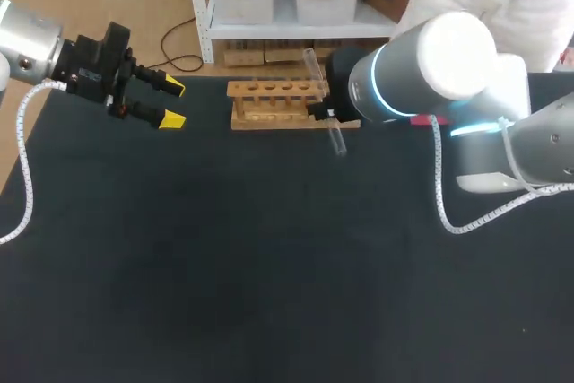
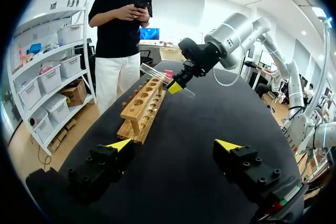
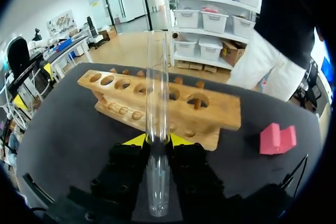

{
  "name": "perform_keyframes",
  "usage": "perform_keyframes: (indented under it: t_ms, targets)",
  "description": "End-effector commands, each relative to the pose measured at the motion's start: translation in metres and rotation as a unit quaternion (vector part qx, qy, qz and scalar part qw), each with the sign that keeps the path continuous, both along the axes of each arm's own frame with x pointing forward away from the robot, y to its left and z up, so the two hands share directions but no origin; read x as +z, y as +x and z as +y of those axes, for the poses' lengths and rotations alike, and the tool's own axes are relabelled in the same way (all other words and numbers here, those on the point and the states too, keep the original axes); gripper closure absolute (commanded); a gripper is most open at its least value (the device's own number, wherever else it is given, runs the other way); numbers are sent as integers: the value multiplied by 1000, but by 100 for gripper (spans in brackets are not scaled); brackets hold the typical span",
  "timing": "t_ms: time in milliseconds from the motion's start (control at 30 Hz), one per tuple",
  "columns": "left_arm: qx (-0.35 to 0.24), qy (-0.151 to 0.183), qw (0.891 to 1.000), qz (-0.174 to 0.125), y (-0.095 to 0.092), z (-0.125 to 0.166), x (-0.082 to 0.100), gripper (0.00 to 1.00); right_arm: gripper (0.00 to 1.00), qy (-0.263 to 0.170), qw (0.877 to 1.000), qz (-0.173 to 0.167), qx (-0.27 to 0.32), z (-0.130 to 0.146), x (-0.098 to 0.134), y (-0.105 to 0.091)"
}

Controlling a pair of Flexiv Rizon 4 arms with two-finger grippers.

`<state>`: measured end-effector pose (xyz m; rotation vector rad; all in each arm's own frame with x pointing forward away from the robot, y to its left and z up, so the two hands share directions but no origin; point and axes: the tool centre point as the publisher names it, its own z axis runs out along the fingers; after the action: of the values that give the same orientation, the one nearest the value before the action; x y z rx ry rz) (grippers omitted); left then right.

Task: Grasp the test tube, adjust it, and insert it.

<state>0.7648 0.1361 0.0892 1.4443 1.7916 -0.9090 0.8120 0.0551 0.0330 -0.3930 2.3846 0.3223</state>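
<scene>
A clear glass test tube (image 3: 158, 114) is clamped between the yellow fingertips of my right gripper (image 3: 158, 140), which is shut on it just in front of the wooden rack (image 3: 173, 109). In the head view the test tube (image 1: 335, 137) sticks out beside the rack (image 1: 278, 103), tilted, with my right gripper mostly hidden behind the right arm's wrist. The left wrist view shows the right gripper (image 2: 175, 87) holding the tube (image 2: 157, 72) above the rack (image 2: 143, 109). My left gripper (image 1: 172, 103) hangs open and empty left of the rack.
A pink block (image 3: 277, 138) lies on the black table beside the rack's end. The table's back edge runs just behind the rack. A white cable (image 1: 453, 208) hangs from the right arm.
</scene>
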Motion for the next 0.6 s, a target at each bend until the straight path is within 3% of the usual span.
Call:
perform_keyframes:
  t_ms: [33,600]
  targets:
    - [-1,0,1000,0,1,0,-1,0,100,-17,999,-20,-25,-8,18,-14]
    - [-1,0,1000,0,1,0,-1,0,100,-59,984,-58,-157,-40,54,-44]
